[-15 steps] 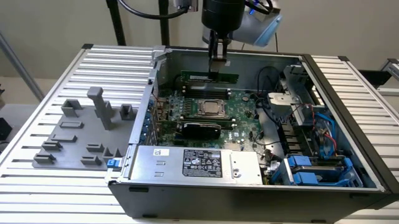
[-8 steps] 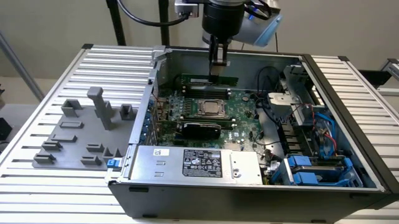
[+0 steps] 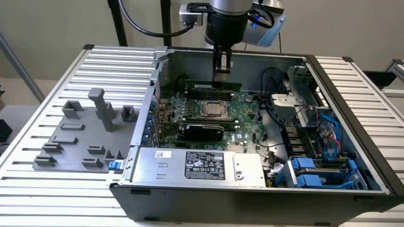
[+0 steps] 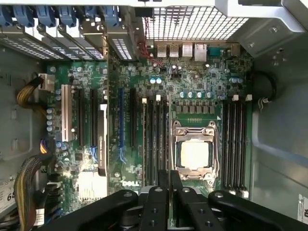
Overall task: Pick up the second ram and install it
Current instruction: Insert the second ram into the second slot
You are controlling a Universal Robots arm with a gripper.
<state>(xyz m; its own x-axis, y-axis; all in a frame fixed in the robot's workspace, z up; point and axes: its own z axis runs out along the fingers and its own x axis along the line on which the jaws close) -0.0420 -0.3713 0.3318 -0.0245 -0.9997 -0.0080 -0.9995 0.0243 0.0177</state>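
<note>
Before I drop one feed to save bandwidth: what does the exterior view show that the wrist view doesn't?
Exterior: the grey tray beside the case, the blue drive bays, a ram right under the gripper. Wrist: the rear ports and vent grille. Both: that gripper, the socket, the motherboard.

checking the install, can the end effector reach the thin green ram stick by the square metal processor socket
Likely yes: the end effector sits right above the thin green ram stick, the grey metal case is open, and no cable crosses between.
</note>
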